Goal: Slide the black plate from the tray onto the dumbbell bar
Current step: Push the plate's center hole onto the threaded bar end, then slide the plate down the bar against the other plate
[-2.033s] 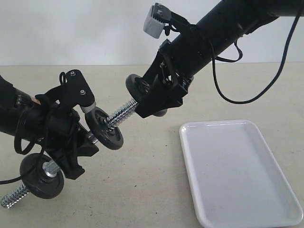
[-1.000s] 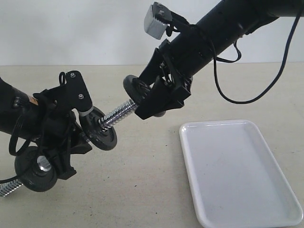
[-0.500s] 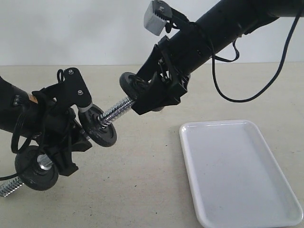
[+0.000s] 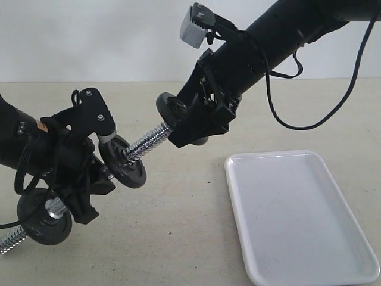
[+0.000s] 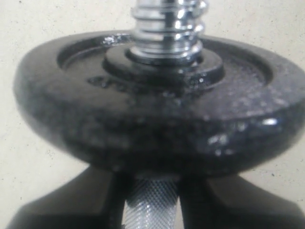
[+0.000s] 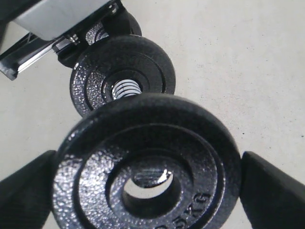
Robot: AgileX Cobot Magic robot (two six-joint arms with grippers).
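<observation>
from right wrist, dumbbell bar [image 6: 152,178] shows through black plate [image 6: 157,138] hole — exterior blocked

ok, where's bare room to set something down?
Free: the whole white tray, and the table strip between it and the left gripper. Crowded: left side, where that gripper holds the dumbbell bar, and mid-air where the right gripper holds the black plate at its tip.

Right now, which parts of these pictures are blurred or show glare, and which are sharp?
Left wrist view: the mounted disc is blurred at its near rim, and the threads of the dumbbell bar show glare. Right wrist view: the black plate is sharp, its grain clear. Exterior view: even soft light, faint sheen on the tray, no hard shadows.
</observation>
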